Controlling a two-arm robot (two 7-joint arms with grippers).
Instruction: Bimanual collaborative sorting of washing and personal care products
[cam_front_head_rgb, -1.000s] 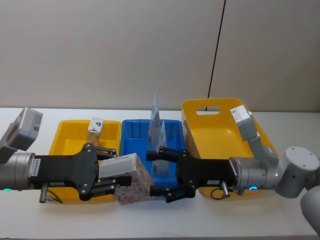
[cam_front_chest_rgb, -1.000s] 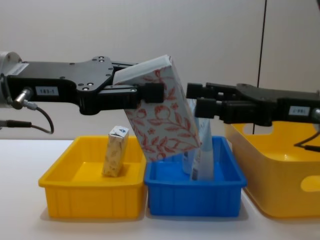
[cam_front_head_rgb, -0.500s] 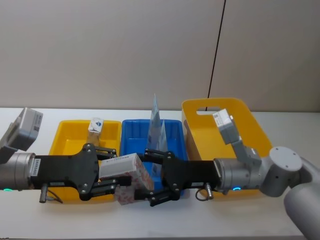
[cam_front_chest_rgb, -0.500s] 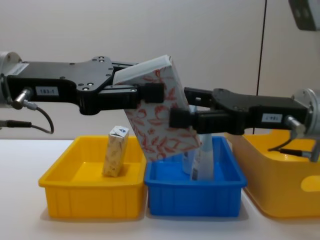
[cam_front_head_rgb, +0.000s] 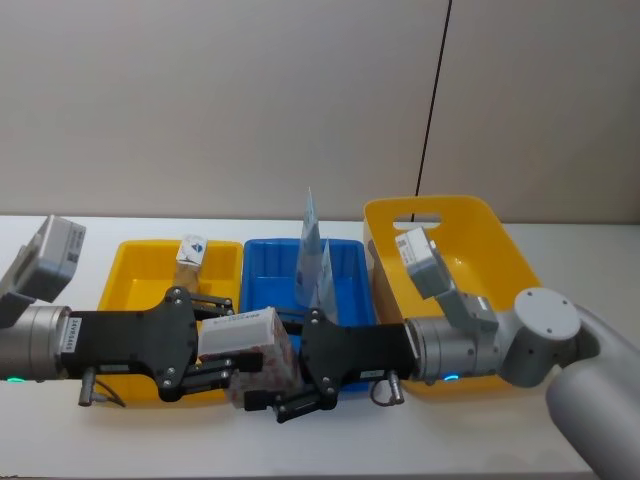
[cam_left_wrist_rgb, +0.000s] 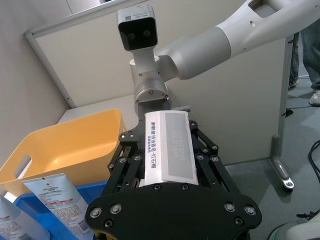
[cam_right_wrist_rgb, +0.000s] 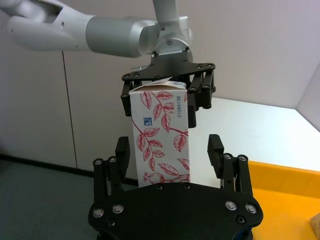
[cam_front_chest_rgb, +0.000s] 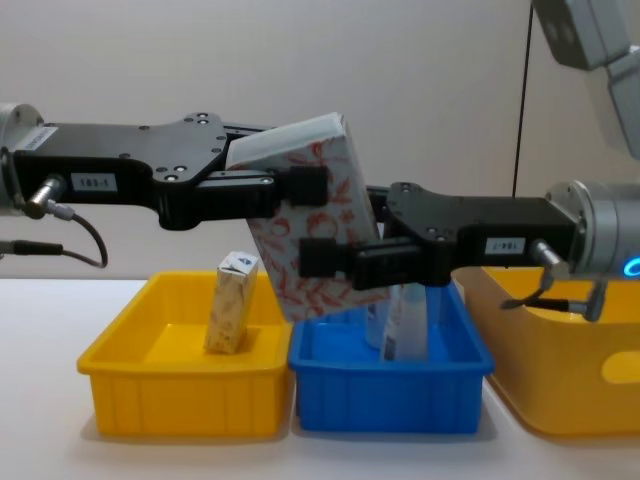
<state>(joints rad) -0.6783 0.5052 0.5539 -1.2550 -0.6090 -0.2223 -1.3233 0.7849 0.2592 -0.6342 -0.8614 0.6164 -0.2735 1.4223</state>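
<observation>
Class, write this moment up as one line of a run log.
phase: handover | left gripper: shut on leaf-print box, held tilted in the air | right gripper: open, fingers either side of box's lower end

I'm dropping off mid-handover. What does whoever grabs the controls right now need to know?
Left claw: shut on the leaf-print box, held tilted in the air.
Right claw: open, fingers flanking the box's lower end, not gripping.
Done: one small box stands in the yellow tray; squeeze tubes stand in the blue tray.
To do: probably close the right claw, release the left, then place the box.
</observation>
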